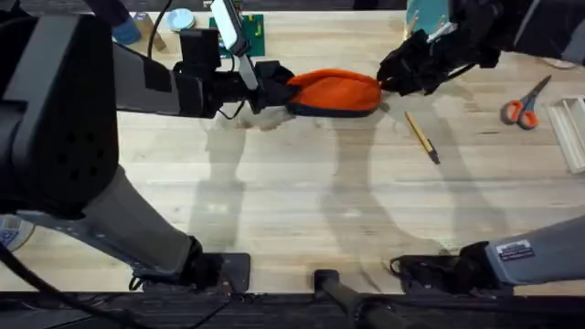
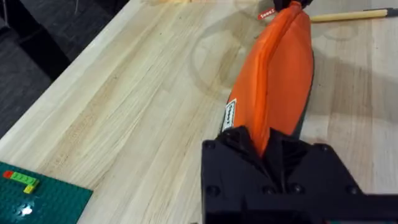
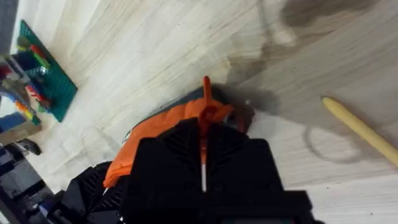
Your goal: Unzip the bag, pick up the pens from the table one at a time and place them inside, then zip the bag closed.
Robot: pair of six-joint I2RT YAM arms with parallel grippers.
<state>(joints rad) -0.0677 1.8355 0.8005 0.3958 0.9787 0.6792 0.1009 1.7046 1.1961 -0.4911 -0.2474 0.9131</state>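
A: Bag [image 1: 335, 92] first: where is it on the counter [image 1: 292, 192]?

B: It lies toward the far side, near the middle, long axis running left to right. It is orange with a dark strip along its base, and it is held at both ends.

A: Held by what?

B: The left gripper [image 1: 274, 90] has its black fingers clamped on the bag's left end. In the left wrist view the orange fabric [image 2: 280, 74] runs straight out from between those fingers, with a small white label on its side.

A: And the other end?

B: The right gripper [image 1: 395, 73] is at the bag's right end. The right wrist view shows its fingers pressed together on a thin orange zip pull [image 3: 206, 102] that stands up from the end of the bag [image 3: 155, 134].

A: Is the zip open?

B: Hard to say; the top seam looks closed along the length seen from the left wrist.

A: The pen?

B: One yellow-tan pen [image 1: 421, 136] with a dark end lies on the counter just to the right of the bag, apart from it, slanted. Scissors [image 1: 524, 104] with orange handles lie farther right, well apart. A green brick plate [image 2: 37, 196] sits at the far left.
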